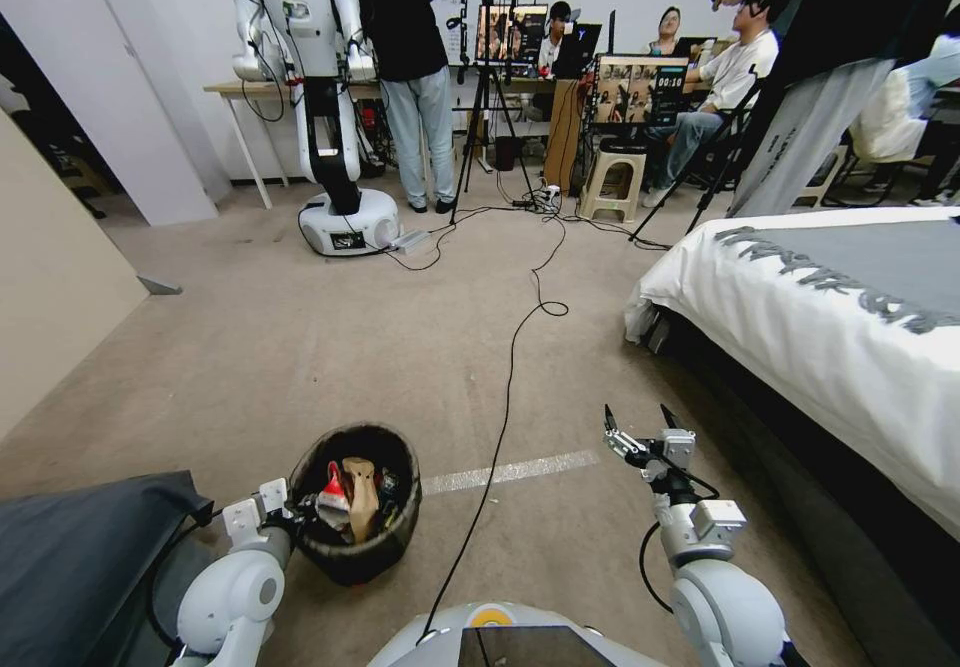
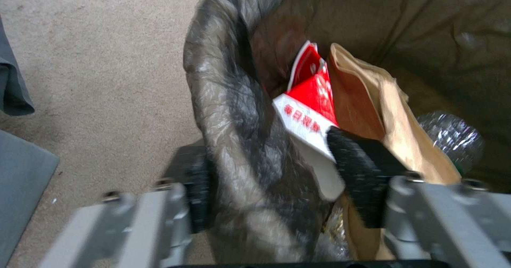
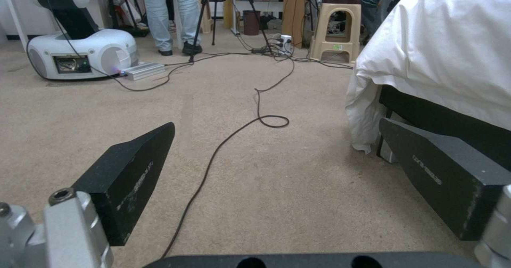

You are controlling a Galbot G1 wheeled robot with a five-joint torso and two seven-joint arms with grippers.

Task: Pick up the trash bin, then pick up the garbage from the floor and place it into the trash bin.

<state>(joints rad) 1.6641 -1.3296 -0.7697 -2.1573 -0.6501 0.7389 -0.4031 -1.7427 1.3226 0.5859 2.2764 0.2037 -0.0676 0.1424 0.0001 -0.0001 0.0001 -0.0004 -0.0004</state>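
Fingers (image 2: pixel 367 180) of the left gripper (image 2: pixel 282 188) are open around the bag-lined rim of the small round trash bin (image 1: pixel 355 547); beside it, the right gripper (image 1: pixel 640 425) is hovering, jaws spread.

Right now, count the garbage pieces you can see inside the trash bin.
3 in the trash bin: red-and-white packet by the rim, brown paper bag beside it, clear plastic bottle farther in. More may be hidden beneath.

The floor (image 1: pixel 300 347) is covered in beige carpet. A pale tape strip (image 1: pixel 510 471) is stuck across it near the robot, and a thin black cable (image 1: pixel 505 367) is laid from near to far. A bed (image 1: pixel 830 317) stands at right.
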